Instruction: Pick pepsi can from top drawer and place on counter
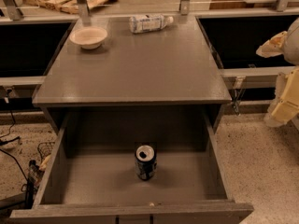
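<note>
The pepsi can (145,162) is dark with a silver top and stands upright on the floor of the open top drawer (98,181), near the middle and slightly toward the front. The grey counter (140,69) lies above and behind the drawer. My gripper (282,73) shows as cream-coloured parts at the right edge of the view. It is level with the counter's right side, off to the side of the cabinet and far from the can. It holds nothing that I can see.
A shallow cream bowl (88,36) sits at the counter's back left. A clear plastic bottle with a white label (149,22) lies on its side at the back centre. Black recesses flank the counter. Cables and a small wire object (44,150) lie on the floor left of the drawer.
</note>
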Tool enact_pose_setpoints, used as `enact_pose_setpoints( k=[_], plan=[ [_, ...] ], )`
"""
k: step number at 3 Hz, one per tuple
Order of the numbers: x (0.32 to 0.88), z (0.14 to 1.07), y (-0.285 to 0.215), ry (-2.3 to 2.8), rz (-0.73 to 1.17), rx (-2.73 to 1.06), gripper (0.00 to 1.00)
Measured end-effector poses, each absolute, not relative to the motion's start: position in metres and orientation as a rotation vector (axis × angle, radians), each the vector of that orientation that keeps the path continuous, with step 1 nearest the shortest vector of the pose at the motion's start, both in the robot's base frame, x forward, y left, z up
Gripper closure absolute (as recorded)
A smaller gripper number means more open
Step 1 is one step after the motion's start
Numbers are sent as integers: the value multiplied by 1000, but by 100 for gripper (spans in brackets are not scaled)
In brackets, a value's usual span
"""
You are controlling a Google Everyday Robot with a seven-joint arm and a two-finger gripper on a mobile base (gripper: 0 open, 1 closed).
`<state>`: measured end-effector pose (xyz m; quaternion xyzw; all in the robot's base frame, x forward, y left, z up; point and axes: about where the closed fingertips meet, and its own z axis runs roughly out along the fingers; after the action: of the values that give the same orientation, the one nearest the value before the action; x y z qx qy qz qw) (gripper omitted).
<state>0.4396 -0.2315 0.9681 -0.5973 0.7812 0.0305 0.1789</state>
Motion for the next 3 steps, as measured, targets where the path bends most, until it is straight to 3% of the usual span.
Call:
enact_pose_setpoints(
  k=[3],
  plan=[
    [468, 925, -258, 1987, 495, -1685, 0]
  ],
)
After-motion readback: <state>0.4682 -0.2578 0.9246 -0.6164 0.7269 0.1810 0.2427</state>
